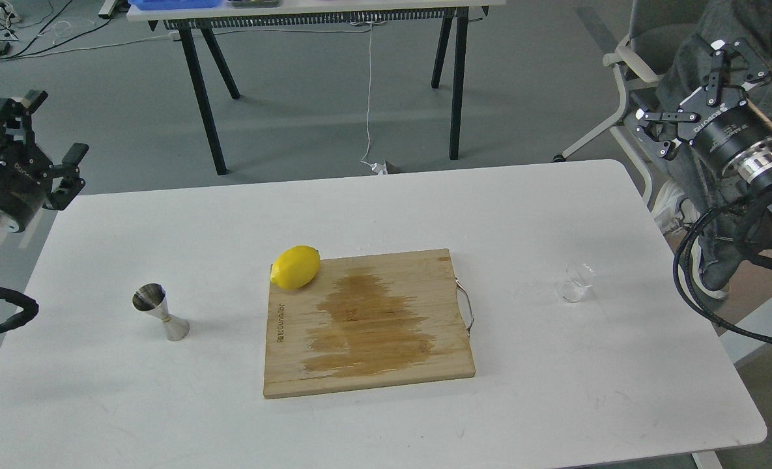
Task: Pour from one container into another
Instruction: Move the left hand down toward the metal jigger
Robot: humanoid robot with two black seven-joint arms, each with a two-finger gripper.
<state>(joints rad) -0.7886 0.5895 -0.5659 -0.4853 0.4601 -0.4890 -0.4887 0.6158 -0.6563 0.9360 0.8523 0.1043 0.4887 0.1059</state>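
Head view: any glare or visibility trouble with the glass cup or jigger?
Head view: small clear glass cup is nearly lost against the white table, only faint rim outlines; shiny steel hourglass jigger is sharp, mirror highlights, soft shadow; lighting even, no blur.

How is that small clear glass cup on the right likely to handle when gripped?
The glass cup looks thin and smooth, so probably slippery and fragile under hard squeezing. It is short and round, so likely stable upright, and probably light. Its contents cannot be told.

The steel jigger (160, 312) stands upright on the bench's left side; the small clear glass cup (575, 282), seemingly empty, sits far right.
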